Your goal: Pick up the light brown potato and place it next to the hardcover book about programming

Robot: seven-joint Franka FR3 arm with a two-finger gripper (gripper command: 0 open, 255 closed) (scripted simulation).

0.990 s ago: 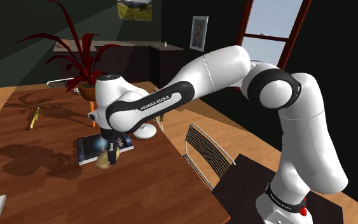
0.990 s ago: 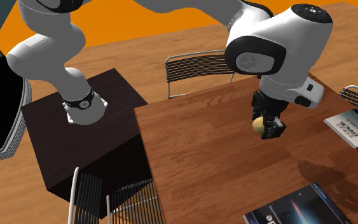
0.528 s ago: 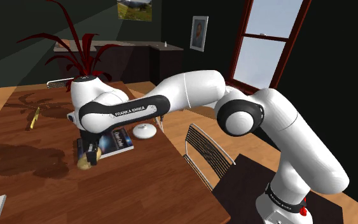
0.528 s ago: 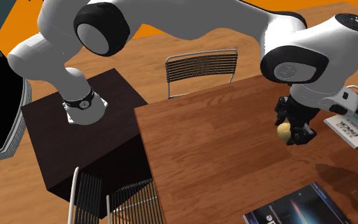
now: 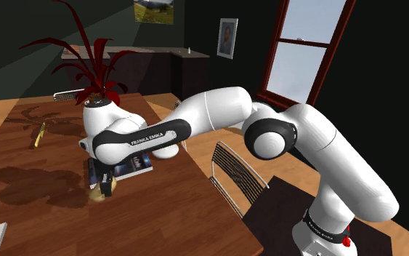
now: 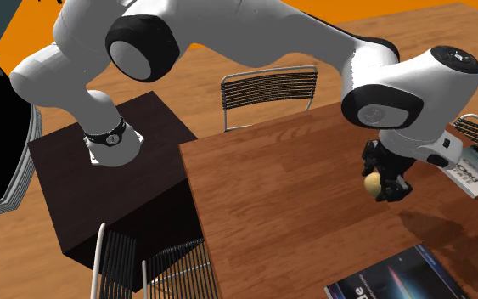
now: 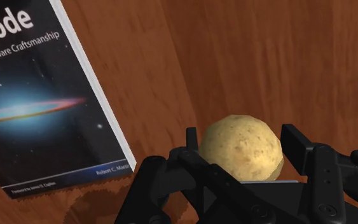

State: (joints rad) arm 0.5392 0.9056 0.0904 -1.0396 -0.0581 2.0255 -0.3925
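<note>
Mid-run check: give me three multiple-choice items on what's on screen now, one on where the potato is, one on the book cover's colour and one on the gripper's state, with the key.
1. Where is the potato?
A) lying on the cover of the book
B) between the fingers of the gripper
C) on the floor

2. What colour is most of the book's cover?
A) red
B) yellow
C) dark, near black

3. What state is the gripper in?
A) shut on the potato
B) wide open with nothing in it
C) shut on the book

Key:
1 B, the wrist view shows it between the two fingers, beside the book and over the wooden table.
2 C, the cover is dark with a glowing galaxy on it.
3 A, both fingers clasp the potato's sides.
</note>
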